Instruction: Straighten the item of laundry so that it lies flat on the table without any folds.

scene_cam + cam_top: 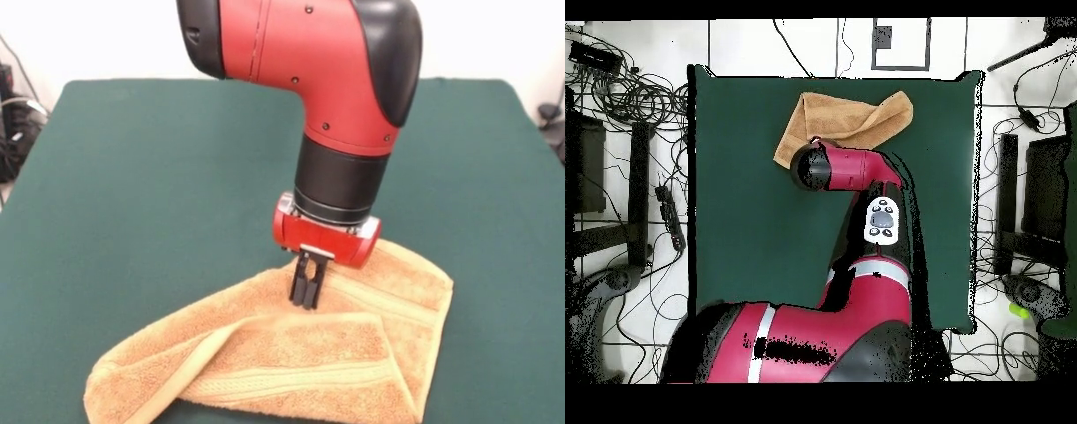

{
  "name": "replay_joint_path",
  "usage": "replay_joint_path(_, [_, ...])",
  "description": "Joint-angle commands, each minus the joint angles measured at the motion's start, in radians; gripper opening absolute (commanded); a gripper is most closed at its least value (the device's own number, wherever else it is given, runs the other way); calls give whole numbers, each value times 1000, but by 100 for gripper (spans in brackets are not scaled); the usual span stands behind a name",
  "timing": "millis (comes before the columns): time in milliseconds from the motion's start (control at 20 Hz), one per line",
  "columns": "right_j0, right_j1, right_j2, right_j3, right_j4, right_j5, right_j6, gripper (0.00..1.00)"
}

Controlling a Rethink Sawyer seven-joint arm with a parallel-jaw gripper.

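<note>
The item of laundry (291, 362), an orange-tan terry towel, lies crumpled on the green table (150, 177) near the bottom edge of the front view. Its left part is folded over itself, with a stripe band running diagonally across the fold. My gripper (305, 300) hangs at a slight tilt from the red arm over the towel's far edge. Its black fingers are pressed together, with the tips at the cloth. Whether any cloth is pinched between them does not show. In the overhead view the towel (855, 115) lies near the table's (755, 200) top edge, and the arm hides the gripper.
The arm's red and black wrist (830, 168) overhangs the towel's near side in the overhead view. Cables (635, 100) and dark equipment (1035, 190) lie on the floor around the table. The towel reaches close to the table's edge.
</note>
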Motion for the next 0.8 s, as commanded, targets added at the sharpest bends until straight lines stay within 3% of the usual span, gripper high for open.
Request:
replay_joint_path(50, [42, 85, 133, 248, -24, 281, -24, 0])
replay_joint_path(800, [77, 32, 117, 272, -4, 405, 19, 0])
